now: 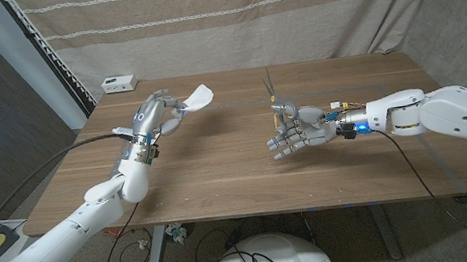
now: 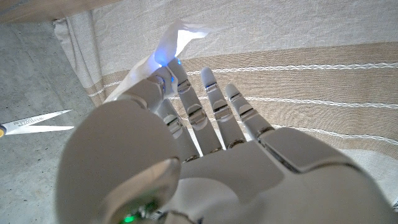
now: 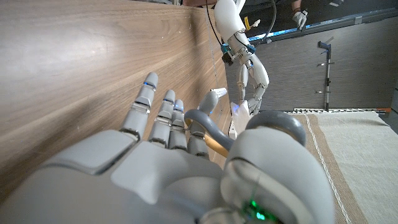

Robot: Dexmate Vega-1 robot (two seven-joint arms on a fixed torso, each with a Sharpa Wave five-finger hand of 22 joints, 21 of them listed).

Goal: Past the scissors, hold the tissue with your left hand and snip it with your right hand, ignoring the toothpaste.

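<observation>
Pinching the tissue (image 1: pixel 196 99) between thumb and fingertip, the left hand (image 1: pixel 152 116) is holding it up off the table (image 1: pixel 220 169); looking light, limp and easily torn, it is best gripped near its edge, kept taut; the right hand (image 1: pixel 299 131), well apart across the table, is gripping the scissors (image 1: pixel 273 99) by the grey handles, blades pointing up and parted; a white box (image 1: pixel 119 83) is sitting beyond the left hand; nothing seems to be lying between the hands.

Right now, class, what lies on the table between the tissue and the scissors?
Nothing: in the head view only bare wooden table lies between the tissue and the scissors.
</observation>
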